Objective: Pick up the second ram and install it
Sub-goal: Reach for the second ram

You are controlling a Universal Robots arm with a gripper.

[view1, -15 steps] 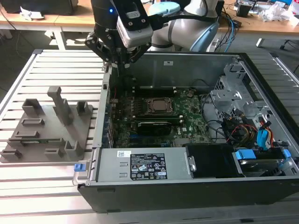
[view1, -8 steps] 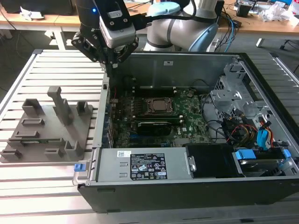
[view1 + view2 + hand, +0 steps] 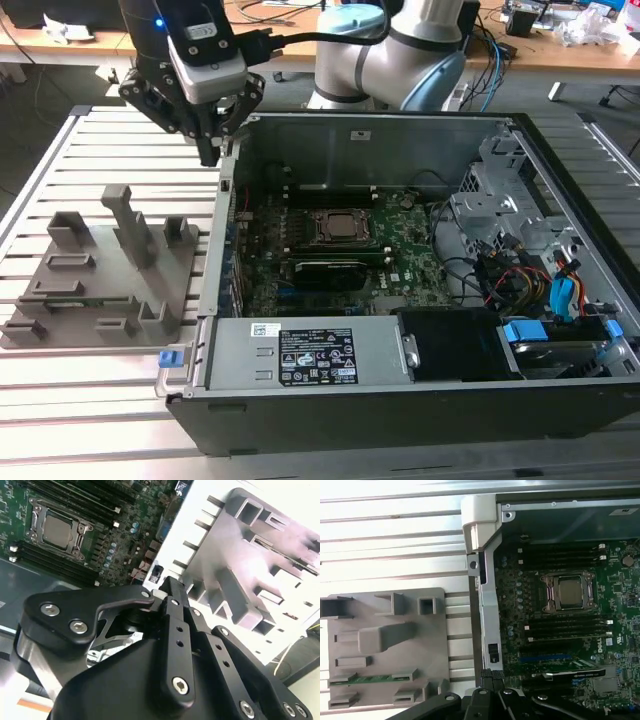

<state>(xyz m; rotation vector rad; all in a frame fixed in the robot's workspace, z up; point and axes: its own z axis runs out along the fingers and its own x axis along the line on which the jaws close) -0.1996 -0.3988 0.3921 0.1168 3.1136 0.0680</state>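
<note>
Black metal gripper point(image 3: 214, 152), closed and empty, hangs above the open black computer case point(image 3: 400, 420) at its side wall, while the narrow green second ram point(image 3: 370, 678) lies in the grey plastic tray point(image 3: 440, 610) beside that case, not yet picked up.

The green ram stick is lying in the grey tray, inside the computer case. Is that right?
Not quite. The green ram stick is lying in the grey tray, but the tray sits outside the computer case, beside it on the slatted table. The first wrist view shows this.
</note>
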